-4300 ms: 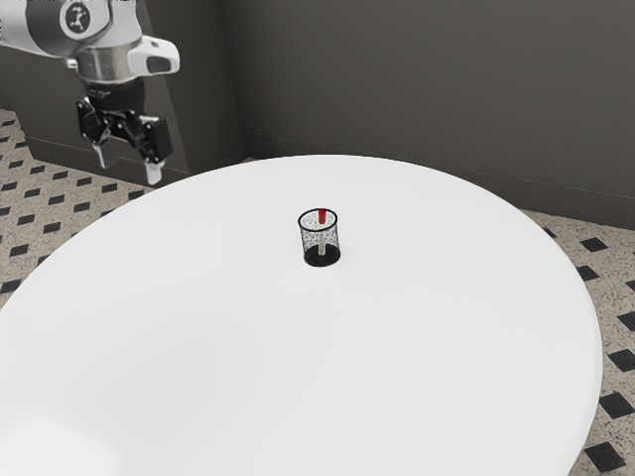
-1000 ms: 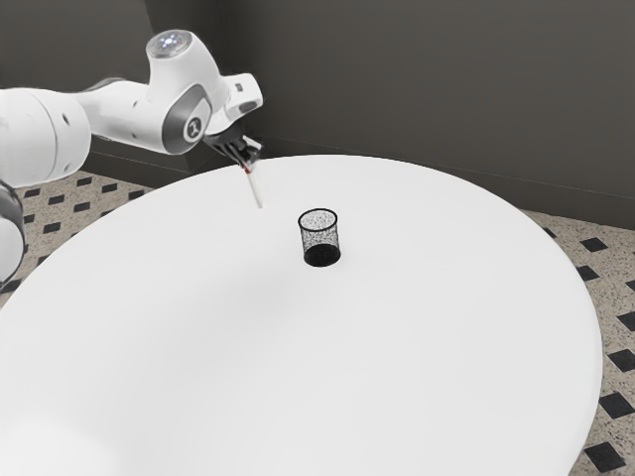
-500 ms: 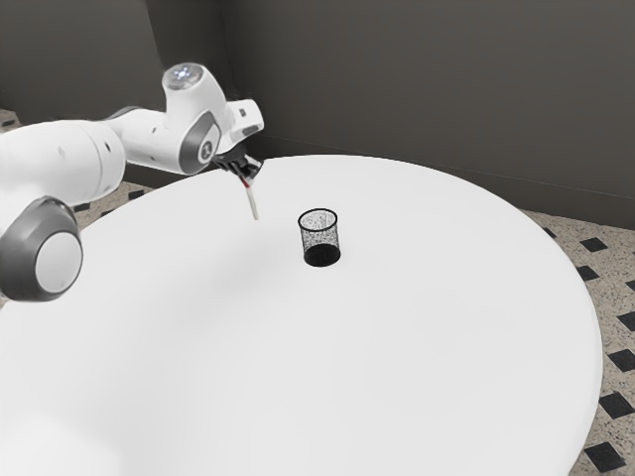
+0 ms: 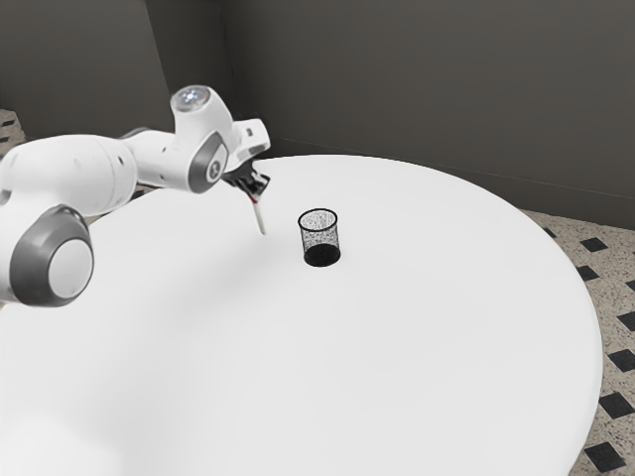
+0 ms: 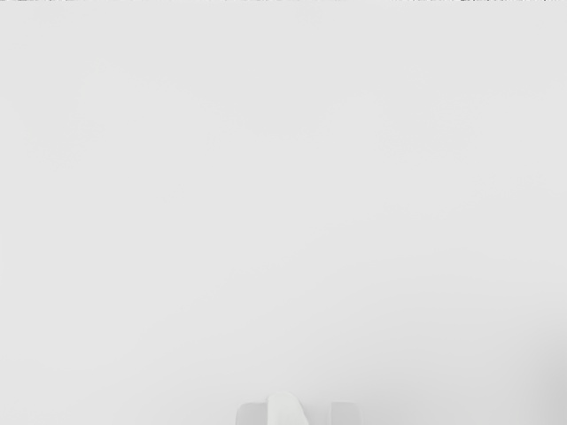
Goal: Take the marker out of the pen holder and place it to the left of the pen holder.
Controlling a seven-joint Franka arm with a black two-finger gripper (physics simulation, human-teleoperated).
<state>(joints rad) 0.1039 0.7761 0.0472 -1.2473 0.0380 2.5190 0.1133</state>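
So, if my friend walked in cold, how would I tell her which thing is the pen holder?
Start with the big, round white table. Near its far side stands the pen holder, a small, upright black mesh cup with a solid dark base. It's wide and hollow, unlike the thin, pale marker in the gripper.

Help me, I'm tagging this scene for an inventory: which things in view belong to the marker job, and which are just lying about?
Part of the job:
- slim white marker with a red end, in the end effector
- black mesh pen holder
- round white table, the placing surface

Just there:
- dark grey wall
- speckled floor with black diamonds
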